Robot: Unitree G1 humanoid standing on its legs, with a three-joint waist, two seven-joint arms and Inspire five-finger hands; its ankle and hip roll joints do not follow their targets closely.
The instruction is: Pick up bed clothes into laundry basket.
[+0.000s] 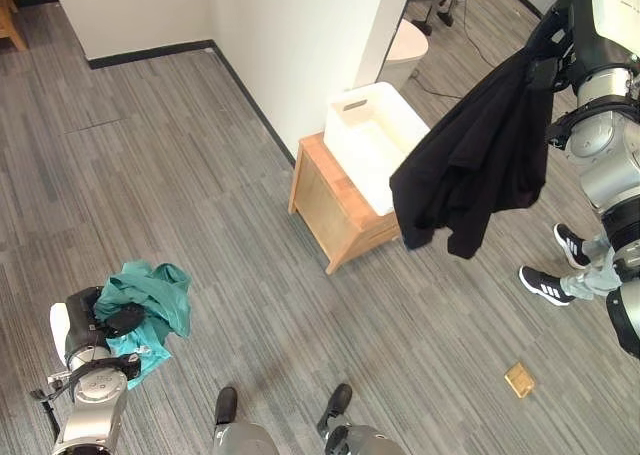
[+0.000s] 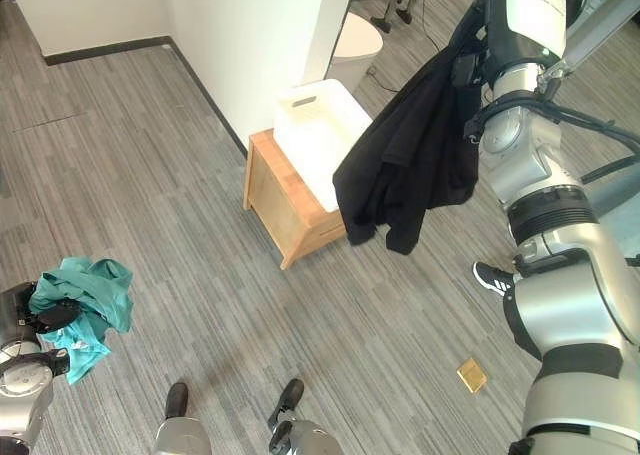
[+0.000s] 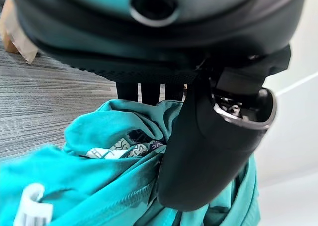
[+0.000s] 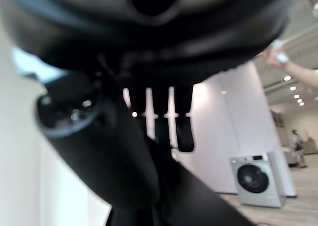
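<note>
A teal garment (image 1: 150, 290) is bunched at the lower left, above the floor, with my left hand (image 1: 120, 322) shut on it. In the left wrist view the thumb (image 3: 208, 151) presses into the teal cloth (image 3: 99, 186) and the fingers curl behind it. My right hand (image 2: 470, 65) is raised high at the upper right, shut on a black garment (image 1: 470, 165). That garment hangs down beside the right edge of the white laundry basket (image 1: 365, 110). The basket sits on a low wooden stand (image 1: 335, 210) against the wall. The right wrist view shows dark cloth (image 4: 198, 196) under the curled fingers.
A white wall corner (image 1: 290, 45) stands behind the basket. A person's black shoes (image 1: 545, 285) are on the floor at the right. A small tan square (image 1: 519, 379) lies on the grey floor. A washing machine (image 4: 256, 179) shows far off in the right wrist view.
</note>
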